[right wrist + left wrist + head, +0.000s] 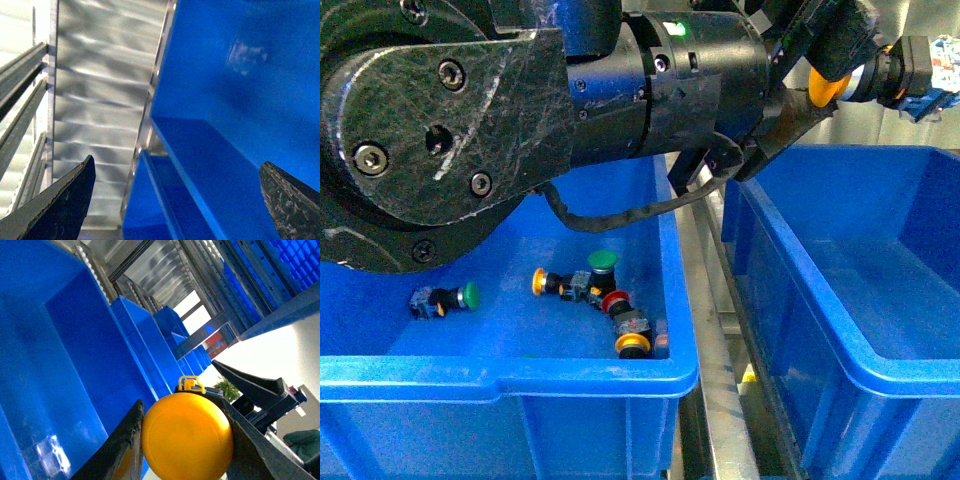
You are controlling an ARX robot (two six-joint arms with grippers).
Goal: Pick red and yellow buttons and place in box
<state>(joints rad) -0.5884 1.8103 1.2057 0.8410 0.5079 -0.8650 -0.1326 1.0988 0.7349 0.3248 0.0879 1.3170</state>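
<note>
My left gripper (826,80) is shut on a yellow button (829,88), held high and seen past the far side of the empty blue box (880,270) on the right. In the left wrist view the button's round yellow cap (187,435) fills the gap between the two black fingers (125,445) of that gripper (186,440). In the left blue bin (510,375) lie a red button (616,300) and two yellow buttons (538,281) (632,345). My right gripper (175,200) is open with nothing between its fingers, facing a blue box wall (225,90). It does not show in the front view.
Two green-capped buttons (468,295) (603,261) also lie in the left bin. A metal rail (720,340) runs between the two bins. My left arm's black body (520,110) spans the top of the front view. More blue bins (145,340) line the racking.
</note>
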